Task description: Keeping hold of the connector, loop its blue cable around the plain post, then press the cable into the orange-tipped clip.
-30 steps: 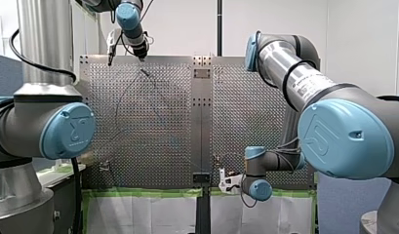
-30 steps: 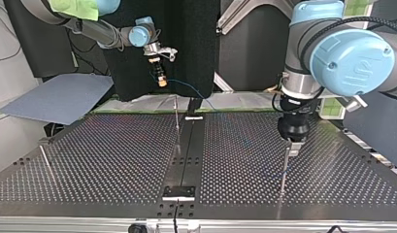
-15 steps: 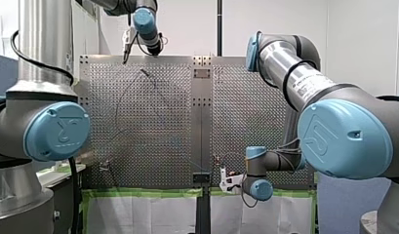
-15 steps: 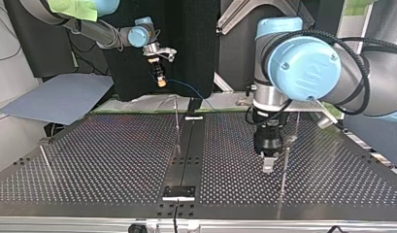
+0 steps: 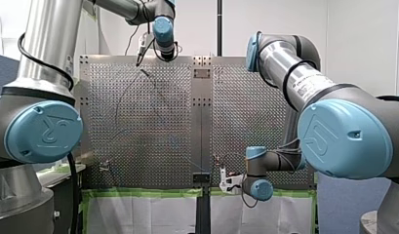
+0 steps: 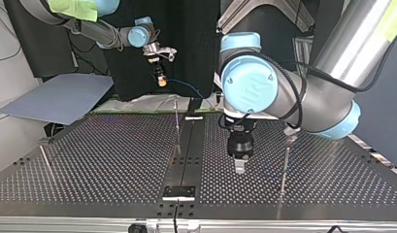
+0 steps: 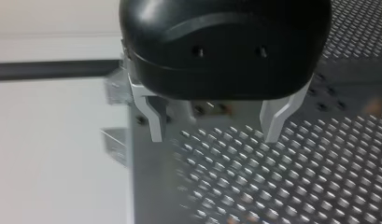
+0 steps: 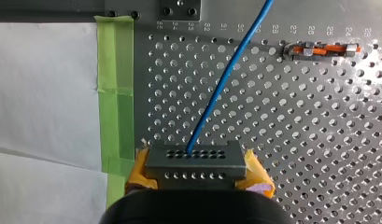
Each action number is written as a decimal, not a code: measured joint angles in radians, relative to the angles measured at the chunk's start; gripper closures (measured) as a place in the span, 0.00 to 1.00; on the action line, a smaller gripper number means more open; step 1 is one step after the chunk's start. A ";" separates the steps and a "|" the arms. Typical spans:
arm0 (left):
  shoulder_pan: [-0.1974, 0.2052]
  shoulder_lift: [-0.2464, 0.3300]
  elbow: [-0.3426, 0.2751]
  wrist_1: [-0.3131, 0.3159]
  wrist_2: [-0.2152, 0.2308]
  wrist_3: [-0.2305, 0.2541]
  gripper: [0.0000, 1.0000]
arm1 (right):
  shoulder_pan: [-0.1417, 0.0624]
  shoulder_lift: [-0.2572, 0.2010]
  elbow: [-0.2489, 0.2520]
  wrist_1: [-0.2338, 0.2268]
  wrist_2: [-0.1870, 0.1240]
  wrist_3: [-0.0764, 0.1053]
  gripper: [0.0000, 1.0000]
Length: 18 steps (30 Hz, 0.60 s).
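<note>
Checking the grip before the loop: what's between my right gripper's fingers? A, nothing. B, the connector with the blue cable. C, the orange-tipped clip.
B: in the right wrist view the connector sits clamped between the right gripper's yellow pads, its blue cable running out ahead.
</note>
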 joint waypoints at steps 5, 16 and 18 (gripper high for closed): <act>0.015 -0.051 0.001 0.001 -0.051 0.030 0.00 | 0.001 0.000 0.000 0.000 -0.002 0.000 1.00; 0.053 -0.119 0.001 -0.001 -0.158 0.076 0.00 | 0.006 0.000 0.000 0.001 -0.002 0.000 1.00; 0.054 -0.121 0.001 0.000 -0.175 0.077 0.00 | 0.006 0.000 0.000 0.001 -0.002 0.000 1.00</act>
